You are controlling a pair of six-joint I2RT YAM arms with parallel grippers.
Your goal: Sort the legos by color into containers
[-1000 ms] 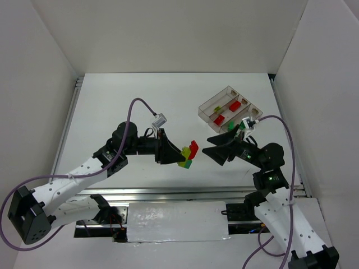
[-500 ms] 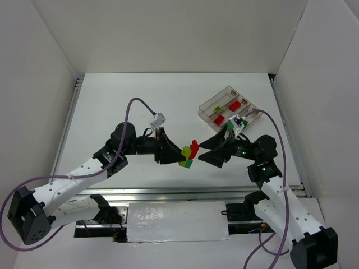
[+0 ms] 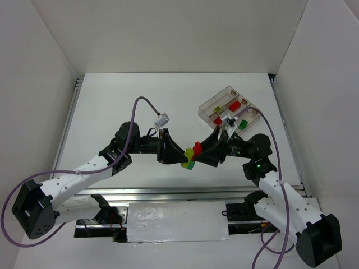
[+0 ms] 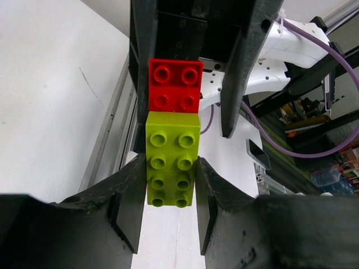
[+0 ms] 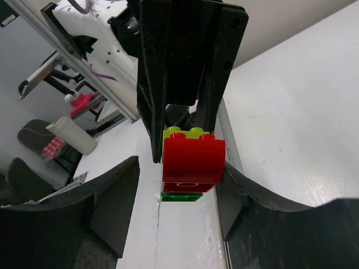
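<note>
Nearest the arm bases, a small stack of studded plastic bricks hangs above the white bench (image 3: 123,101), between the two arms. The left claw (image 4: 171,171) is clamped on the flanks of the long yellow-green brick (image 4: 173,140). A short red brick (image 4: 175,84) is pressed onto its outer end, and a green brick (image 5: 180,196) sits underneath. The right claw (image 5: 179,165) stands apart, straddling the red brick without pinching it. The bricks look light, rigid and smooth-walled, with a tight stud joint, so I would grip the red one squarely on its flat sides and peel rather than tug. Farther off, three joined clear brownish trays (image 3: 212,101) hold loose red bricks (image 3: 219,119).
</note>
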